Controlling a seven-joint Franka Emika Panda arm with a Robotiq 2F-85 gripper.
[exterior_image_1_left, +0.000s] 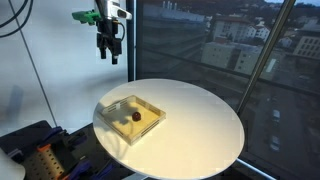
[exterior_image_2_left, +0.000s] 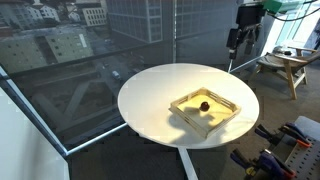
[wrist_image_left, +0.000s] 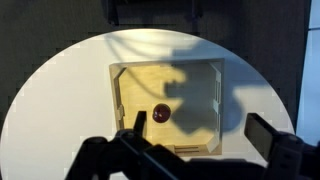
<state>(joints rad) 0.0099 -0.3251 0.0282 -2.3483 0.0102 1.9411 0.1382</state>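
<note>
my gripper (exterior_image_1_left: 107, 57) wide open n empty, up over tray (exterior_image_1_left: 113, 121) by table (exterior_image_1_left: 200, 120) edge; dropping off-center cld clip tray wall imo

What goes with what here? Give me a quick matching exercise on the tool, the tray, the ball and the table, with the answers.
Column one:
1. tool
2. wooden tray
3. dark red ball
4. round table

Column two:
A. white, bearing the tray
B. lying inside the tray
C. open, high in the air, touching nothing
D. shallow, light wood, flat on the table

Pairs: 1-C, 2-D, 3-B, 4-A
</note>
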